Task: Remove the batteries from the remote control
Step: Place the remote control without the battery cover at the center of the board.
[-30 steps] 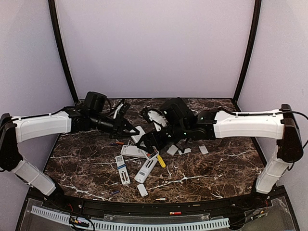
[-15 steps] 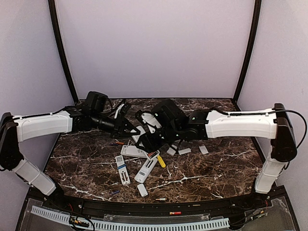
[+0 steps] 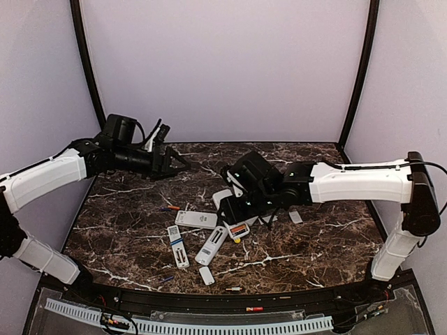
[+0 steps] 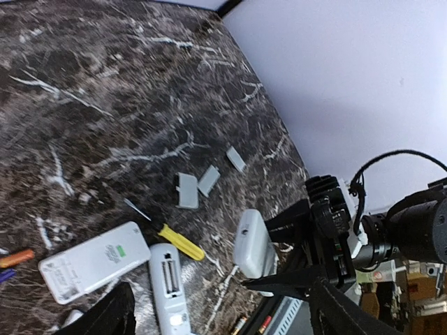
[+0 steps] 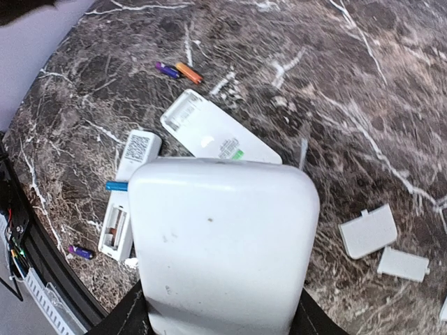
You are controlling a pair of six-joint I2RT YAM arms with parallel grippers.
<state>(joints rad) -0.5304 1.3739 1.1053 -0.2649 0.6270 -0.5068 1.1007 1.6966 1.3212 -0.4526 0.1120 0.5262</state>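
My right gripper (image 3: 234,202) is shut on a white remote control (image 5: 223,244), which it holds above the table and which fills the right wrist view; the same remote (image 4: 251,244) shows in the left wrist view. High over the back left of the table, my left gripper (image 3: 174,167) stands open and holds nothing. Loose batteries lie on the marble: an orange one (image 5: 188,72) beside a purple one (image 5: 167,68), a blue one (image 5: 116,185) and another purple one (image 5: 80,251).
Three more white remotes (image 3: 196,219) (image 3: 177,246) (image 3: 213,244) lie mid-table, two with their battery bays open (image 4: 167,279). A yellow-handled screwdriver (image 4: 178,241) lies beside them. Small white covers (image 5: 368,230) (image 5: 403,264) (image 3: 207,275) are scattered around.
The left gripper has opened, let go of the remote and lifted back to the left. The right gripper has shut on the remote and now holds it alone.
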